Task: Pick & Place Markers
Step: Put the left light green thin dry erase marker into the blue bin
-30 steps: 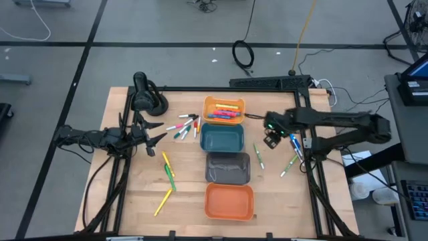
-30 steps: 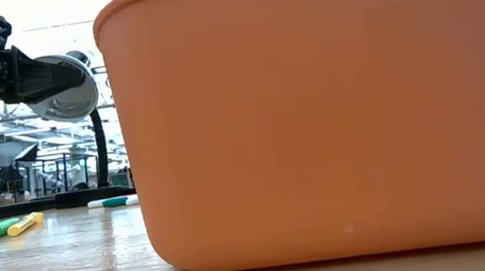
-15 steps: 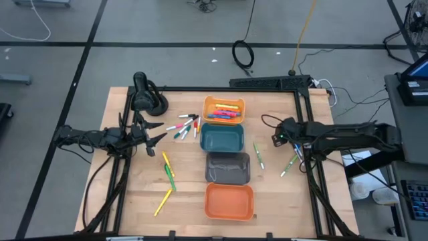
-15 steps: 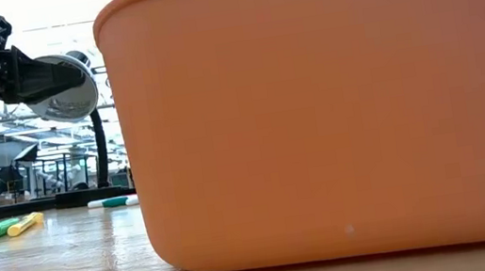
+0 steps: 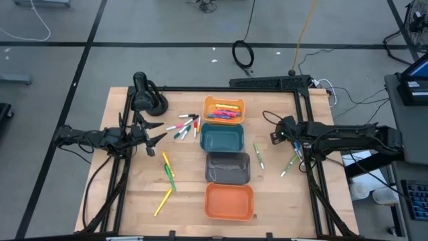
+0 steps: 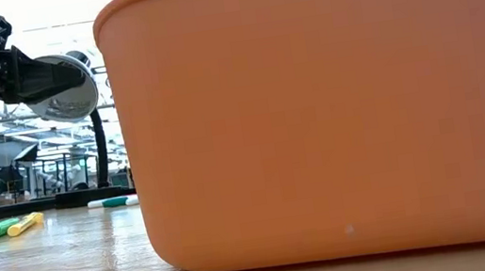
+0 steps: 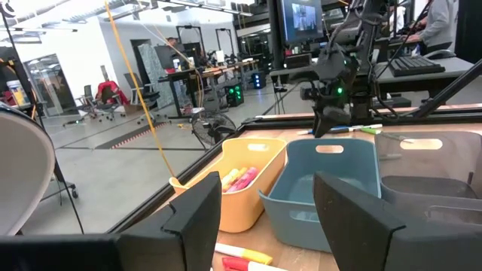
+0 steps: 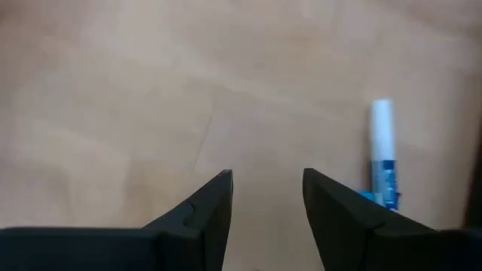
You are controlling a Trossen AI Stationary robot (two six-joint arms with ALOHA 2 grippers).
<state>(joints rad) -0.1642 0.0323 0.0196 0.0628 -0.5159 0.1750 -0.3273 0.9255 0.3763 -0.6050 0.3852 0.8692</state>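
Several markers are lying in one bin — most are waiting on the surface; right claw is hovering agape, empty — left claw idling wide.

Bare wood under right pincer, blue marker just beside, bin row mid-table

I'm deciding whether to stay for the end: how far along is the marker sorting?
Early. Done: a few markers lie in the light orange bin. In hand: nothing; the right gripper hangs open and empty above bare table beside a blue marker. Left: the heap near the open left gripper, yellow and green markers and the green ones.
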